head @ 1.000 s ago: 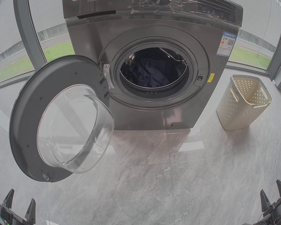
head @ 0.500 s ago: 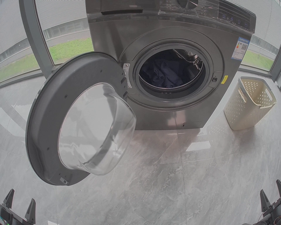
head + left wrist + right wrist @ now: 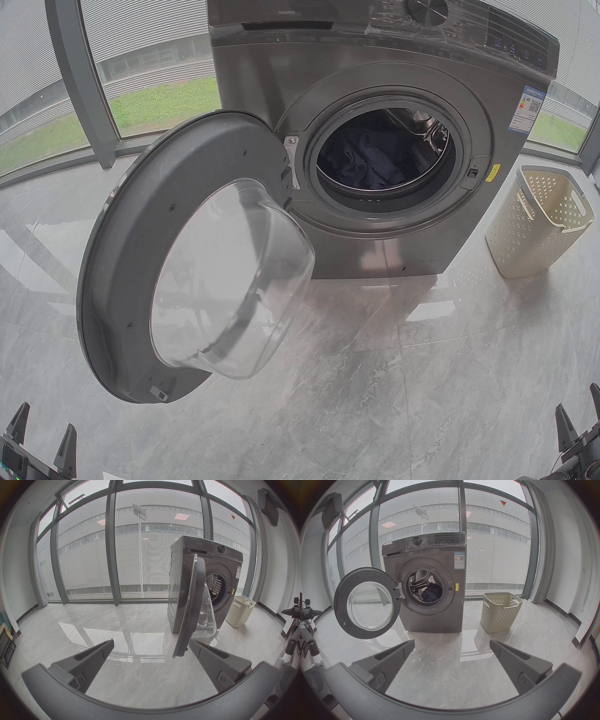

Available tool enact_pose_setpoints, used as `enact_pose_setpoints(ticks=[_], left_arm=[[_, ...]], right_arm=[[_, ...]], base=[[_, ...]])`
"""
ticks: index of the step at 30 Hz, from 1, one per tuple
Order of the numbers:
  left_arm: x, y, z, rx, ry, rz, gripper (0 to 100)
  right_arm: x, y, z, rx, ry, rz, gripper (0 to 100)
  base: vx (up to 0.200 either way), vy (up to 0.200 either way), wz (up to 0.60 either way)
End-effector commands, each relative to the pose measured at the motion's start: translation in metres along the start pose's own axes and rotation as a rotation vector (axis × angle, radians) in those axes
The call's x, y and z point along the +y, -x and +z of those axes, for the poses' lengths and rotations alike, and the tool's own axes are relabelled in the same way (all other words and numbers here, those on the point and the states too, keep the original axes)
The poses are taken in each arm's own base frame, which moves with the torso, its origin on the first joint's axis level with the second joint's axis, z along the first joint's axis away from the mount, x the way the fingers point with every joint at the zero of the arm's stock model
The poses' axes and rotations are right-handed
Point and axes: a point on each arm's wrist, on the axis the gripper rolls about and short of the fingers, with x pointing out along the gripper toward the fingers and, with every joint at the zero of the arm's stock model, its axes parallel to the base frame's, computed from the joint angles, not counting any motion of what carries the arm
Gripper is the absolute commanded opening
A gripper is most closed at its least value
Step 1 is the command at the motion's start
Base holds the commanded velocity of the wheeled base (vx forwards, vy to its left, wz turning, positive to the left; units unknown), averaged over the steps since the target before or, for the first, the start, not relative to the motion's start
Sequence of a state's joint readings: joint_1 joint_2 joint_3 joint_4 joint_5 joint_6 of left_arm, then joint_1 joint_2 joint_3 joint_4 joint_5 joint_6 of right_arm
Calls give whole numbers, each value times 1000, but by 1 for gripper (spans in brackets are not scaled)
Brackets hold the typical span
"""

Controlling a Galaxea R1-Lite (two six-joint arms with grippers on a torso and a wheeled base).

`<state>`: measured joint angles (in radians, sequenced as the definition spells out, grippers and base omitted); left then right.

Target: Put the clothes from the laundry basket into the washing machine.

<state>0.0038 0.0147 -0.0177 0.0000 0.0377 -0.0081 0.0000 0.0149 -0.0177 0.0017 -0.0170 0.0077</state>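
Note:
A grey washing machine [image 3: 381, 69] [image 3: 425, 589] stands ahead with its round door [image 3: 187, 250] [image 3: 367, 603] [image 3: 190, 605] swung wide open to the left. Dark blue clothes [image 3: 369, 159] [image 3: 431, 593] lie inside the drum. A cream laundry basket [image 3: 540, 222] [image 3: 501, 611] [image 3: 240, 611] stands on the floor to the right of the machine; no clothes show in it. My left gripper [image 3: 40, 434] [image 3: 151, 648] is open and holds nothing, low at the near left. My right gripper [image 3: 578, 415] [image 3: 451, 648] is open and bare too, low at the near right.
Pale marble floor [image 3: 375, 375] stretches between me and the machine. Tall glass walls with grey pillars [image 3: 81, 81] run behind the machine. The open door juts out over the floor on the left.
The whole head view has shifted: the machine, door and basket now sit farther right and look slightly nearer, so the camera moved. Both grippers keep their places at the bottom corners.

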Motion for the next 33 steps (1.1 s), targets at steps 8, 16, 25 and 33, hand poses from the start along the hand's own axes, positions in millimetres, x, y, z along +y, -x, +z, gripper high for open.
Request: enact_pose_setpoints(ticks=[8,16,25,33], left_arm=[[0,-1,-5,8,9,-6,100],[0,0,-5,6,-1,-2,100],[0,0,-5,3,-17,0,100],[-1,6,77,-178,46,-59,100]], right_arm=[[0,-1,-5,12,0,0,100],[0,-1,-5,12,0,0,100],[0,-1,-5,12,0,0,100],[0,-1,-5,12,0,0,100]], base=[[-25,0,0],[-50,0,0],[0,0,0],[0,0,0]])
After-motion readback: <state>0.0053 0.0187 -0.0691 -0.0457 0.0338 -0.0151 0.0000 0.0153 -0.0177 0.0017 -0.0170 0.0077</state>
